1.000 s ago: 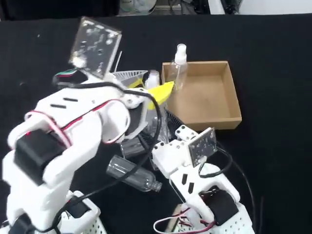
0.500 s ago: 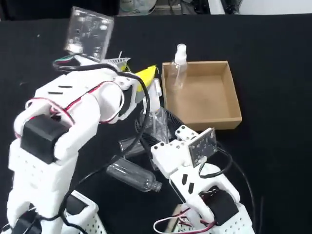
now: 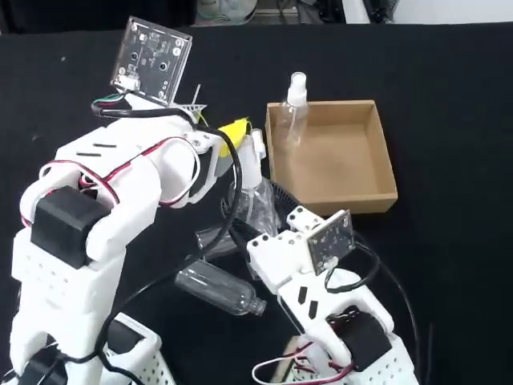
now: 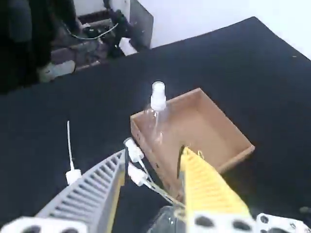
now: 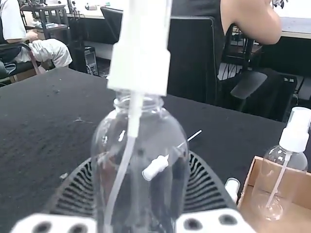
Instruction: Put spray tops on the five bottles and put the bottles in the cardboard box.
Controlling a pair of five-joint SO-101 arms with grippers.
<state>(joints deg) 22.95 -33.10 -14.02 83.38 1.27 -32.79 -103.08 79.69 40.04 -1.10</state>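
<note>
My right gripper (image 3: 258, 210) is shut on an upright clear bottle (image 5: 138, 160). A white spray top (image 3: 257, 149) sits loosely on the bottle's neck, with its tube down inside. My left gripper (image 4: 155, 155) is open, its grey and yellow fingers apart and holding nothing. In the high view the left gripper (image 3: 216, 119) hangs just left of that spray top. The cardboard box (image 3: 377, 152) lies to the right and holds one upright bottle with a spray top (image 3: 295, 108) in its far-left corner.
A capless clear bottle (image 3: 220, 289) lies on the black table in front of my left arm. Another clear bottle (image 3: 210, 241) lies beside it. Loose spray tops (image 4: 133, 150) and one with a long tube (image 4: 72, 170) lie left of the box.
My left gripper set the spray top on the held bottle, let go and drew back to the left. The right arm kept still with its bottle.
</note>
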